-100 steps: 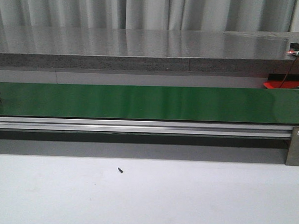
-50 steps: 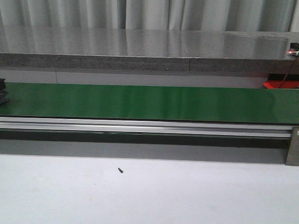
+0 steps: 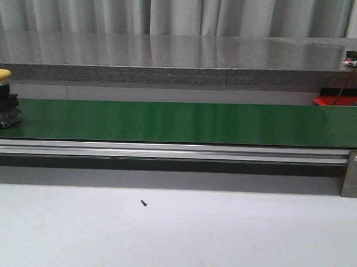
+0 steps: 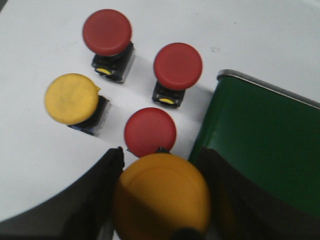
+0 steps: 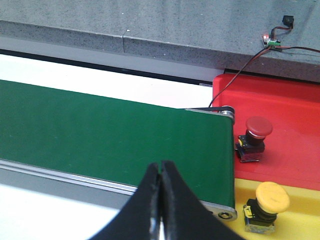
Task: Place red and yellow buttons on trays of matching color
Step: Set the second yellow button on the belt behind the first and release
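- One yellow button [image 3: 2,107] stands upright on the green conveyor belt [image 3: 185,122] at the belt's far left end in the front view, yellow cap on top of a dark base.
- Seen from the left wrist camera, a large yellow cap [image 4: 161,196] sits between the two dark fingers [image 4: 102,192] of the left gripper [image 4: 162,200], which are set wide apart on either side of it; whether they touch it I cannot tell.
- Beside the belt's rounded end in that same view, three red buttons [image 4: 107,33] [image 4: 177,66] [image 4: 150,132] and a second yellow button [image 4: 71,99] stand on the white table [image 4: 40,45], near one another but apart.
- At the belt's other end, the right wrist view shows a red tray [image 5: 295,125] with one red button [image 5: 255,136] standing on it, just beside the belt roller.
- Next to the red tray lies a yellow tray [image 5: 300,210], holding one yellow button [image 5: 266,206].
- Right gripper [image 5: 160,200]: its black fingers are pressed together with nothing between them, hanging over the belt's near rail [image 5: 65,175].
- Behind the belt runs a grey stone counter [image 3: 169,57], with a small circuit board and wires [image 5: 274,42] on it near the red tray.
- A tiny dark speck [image 3: 144,203] lies on the white table in front of the belt.
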Motion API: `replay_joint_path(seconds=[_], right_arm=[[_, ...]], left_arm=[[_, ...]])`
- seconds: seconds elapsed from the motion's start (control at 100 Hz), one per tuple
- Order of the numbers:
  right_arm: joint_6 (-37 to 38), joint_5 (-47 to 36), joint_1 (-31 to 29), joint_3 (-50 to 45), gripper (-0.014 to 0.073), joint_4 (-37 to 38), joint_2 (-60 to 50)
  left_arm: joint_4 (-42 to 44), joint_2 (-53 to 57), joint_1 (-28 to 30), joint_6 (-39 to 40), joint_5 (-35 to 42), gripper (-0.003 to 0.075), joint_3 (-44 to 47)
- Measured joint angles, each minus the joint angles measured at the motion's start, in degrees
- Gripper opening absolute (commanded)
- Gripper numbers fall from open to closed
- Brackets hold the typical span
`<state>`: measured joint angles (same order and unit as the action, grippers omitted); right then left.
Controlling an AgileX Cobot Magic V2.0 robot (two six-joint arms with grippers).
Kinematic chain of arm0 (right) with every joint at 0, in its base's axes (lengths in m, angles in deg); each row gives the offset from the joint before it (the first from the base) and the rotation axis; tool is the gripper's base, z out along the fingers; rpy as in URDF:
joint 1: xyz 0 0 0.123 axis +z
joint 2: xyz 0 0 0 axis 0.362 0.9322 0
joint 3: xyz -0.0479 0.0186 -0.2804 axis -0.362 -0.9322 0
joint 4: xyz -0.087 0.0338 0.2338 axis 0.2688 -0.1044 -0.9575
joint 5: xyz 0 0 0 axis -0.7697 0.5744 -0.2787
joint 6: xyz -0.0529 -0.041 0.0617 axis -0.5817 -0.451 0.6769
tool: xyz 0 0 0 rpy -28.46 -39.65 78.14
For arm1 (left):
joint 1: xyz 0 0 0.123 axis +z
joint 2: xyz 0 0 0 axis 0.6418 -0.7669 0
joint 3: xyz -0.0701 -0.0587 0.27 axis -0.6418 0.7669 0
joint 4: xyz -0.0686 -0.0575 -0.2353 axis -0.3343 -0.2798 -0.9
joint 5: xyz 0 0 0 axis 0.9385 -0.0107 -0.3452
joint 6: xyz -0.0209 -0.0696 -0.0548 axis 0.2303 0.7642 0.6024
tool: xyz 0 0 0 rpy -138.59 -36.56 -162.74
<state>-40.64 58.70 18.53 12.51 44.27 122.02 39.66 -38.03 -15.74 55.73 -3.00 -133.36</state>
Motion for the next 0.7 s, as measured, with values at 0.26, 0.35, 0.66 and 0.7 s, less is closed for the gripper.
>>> replay_joint_path(seconds=[0.26,0.35,0.66,0.7], right_arm=[[0.00,0.00,0.00,0.00,-0.0066,0.00,0.00],[0.00,0.00,0.00,0.00,-0.0066,0.00,0.00],[0.00,0.00,0.00,0.00,-0.0066,0.00,0.00],[0.00,0.00,0.00,0.00,-0.0066,0.00,0.00]], left_arm=[[0.00,0.00,-3.31,-0.12,-1.07,0.0283,0.00],[0.00,0.00,-3.94,-0.12,-1.84,0.0283,0.00],[-0.71,0.00,-4.72,-1.20,-2.62,0.0557,0.00],[-0.84,0.00,-4.72,-1.20,-2.75,0.0587,0.00]])
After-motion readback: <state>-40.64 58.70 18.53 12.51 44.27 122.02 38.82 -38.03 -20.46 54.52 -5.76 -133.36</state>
